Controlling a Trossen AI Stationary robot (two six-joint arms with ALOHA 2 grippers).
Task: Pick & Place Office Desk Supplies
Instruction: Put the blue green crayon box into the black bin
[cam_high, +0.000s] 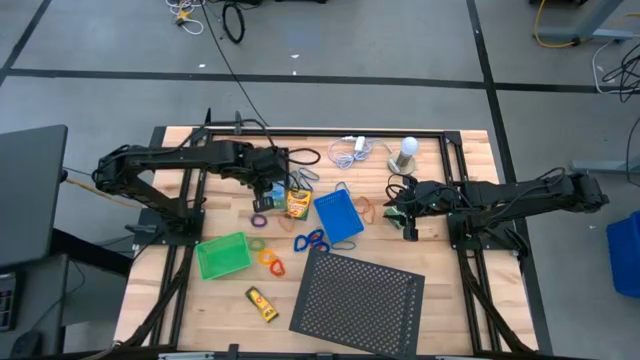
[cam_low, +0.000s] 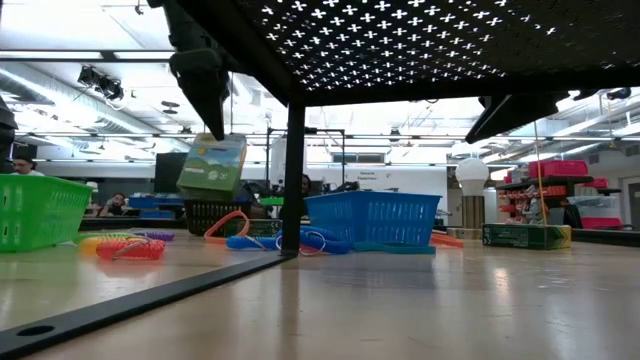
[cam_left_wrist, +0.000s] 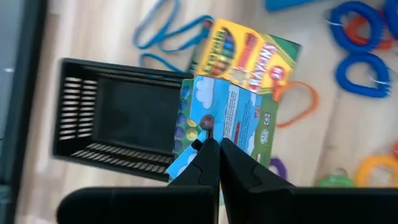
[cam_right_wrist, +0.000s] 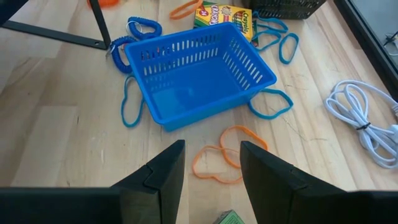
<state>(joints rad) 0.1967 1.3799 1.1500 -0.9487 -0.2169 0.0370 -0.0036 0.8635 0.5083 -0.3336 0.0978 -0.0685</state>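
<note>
High view: the left gripper (cam_high: 263, 186) sits left of centre in the frame, above the black tray (cam_high: 272, 185), with the crayon box (cam_high: 297, 204) just right and below it. Its fingers are pinched tight on the edge of a small green-white box (cam_left_wrist: 214, 124). In the low view this box (cam_low: 212, 167) hangs tilted, clear of the table, upper left of the frame. In the left wrist view the black tray (cam_left_wrist: 115, 121) lies directly to the left of the held box, which overlaps its right rim; the crayon box (cam_left_wrist: 249, 59) lies beyond. Judged from this, release into the tray calls for a short shift toward the tray's middle.

The right gripper (cam_high: 407, 221) waits right of centre, jaws parted and empty. Its wrist view shows the blue tray (cam_right_wrist: 196, 71) ahead and orange loops (cam_right_wrist: 224, 152) on the table just before its fingers (cam_right_wrist: 165, 171). The green tray (cam_high: 222, 255) lies lower left.
</note>
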